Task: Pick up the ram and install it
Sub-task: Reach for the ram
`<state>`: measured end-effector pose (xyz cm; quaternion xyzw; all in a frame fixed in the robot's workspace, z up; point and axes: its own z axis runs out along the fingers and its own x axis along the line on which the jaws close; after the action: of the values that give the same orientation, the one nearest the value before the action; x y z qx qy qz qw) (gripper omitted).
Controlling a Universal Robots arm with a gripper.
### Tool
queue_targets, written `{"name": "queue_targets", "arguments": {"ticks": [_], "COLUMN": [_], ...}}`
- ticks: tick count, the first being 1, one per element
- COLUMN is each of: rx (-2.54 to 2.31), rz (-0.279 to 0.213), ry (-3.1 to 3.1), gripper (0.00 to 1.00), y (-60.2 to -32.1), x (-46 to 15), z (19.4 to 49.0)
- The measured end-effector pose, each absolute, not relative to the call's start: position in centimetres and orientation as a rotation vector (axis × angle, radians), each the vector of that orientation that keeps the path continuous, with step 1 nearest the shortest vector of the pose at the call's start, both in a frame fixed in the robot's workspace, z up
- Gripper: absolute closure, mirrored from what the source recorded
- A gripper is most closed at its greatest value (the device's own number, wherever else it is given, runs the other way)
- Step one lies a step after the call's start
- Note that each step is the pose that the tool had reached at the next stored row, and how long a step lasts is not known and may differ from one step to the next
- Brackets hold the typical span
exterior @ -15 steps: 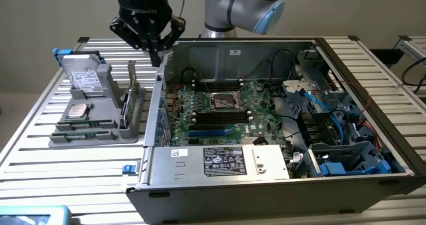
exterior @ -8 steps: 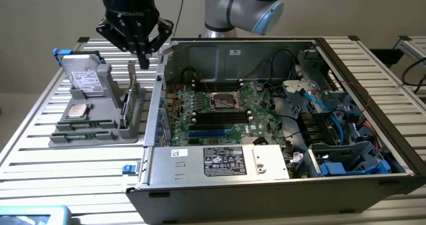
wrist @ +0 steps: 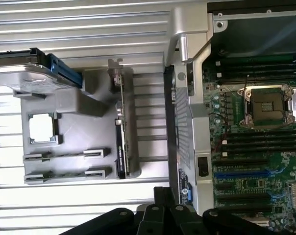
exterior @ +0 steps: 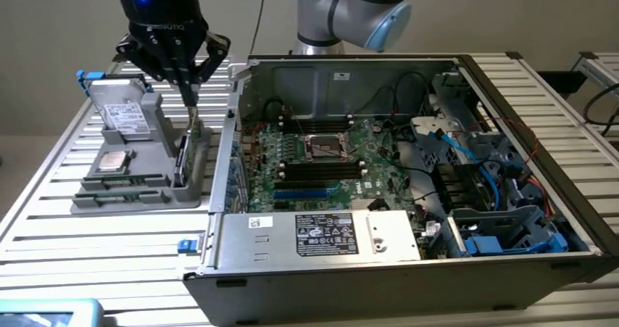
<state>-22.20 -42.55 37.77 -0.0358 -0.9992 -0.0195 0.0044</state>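
Held the gripper (exterior: 191,102) clenched, nothing seen in its grip, just above the upright card (exterior: 197,149) on the grey tray (exterior: 184,194).

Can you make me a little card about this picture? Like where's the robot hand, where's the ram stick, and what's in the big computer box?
gripper: hovering above the gray holder, over the upright card
ram: lying in a holder slot, not touched
hard drive: standing at one end of the holder
computer case: open, beside the holder
motherboard: green, inside the case
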Motion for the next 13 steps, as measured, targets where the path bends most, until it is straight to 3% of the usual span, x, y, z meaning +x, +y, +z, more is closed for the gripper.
{"name": "queue_targets", "arguments": {"ticks": [13], "rx": [-0.112], "rz": [-0.057], "ry": [-3.129], "gripper": [0.89], "y": [-43.9], "x": [-25.3], "z": [36.5]}}
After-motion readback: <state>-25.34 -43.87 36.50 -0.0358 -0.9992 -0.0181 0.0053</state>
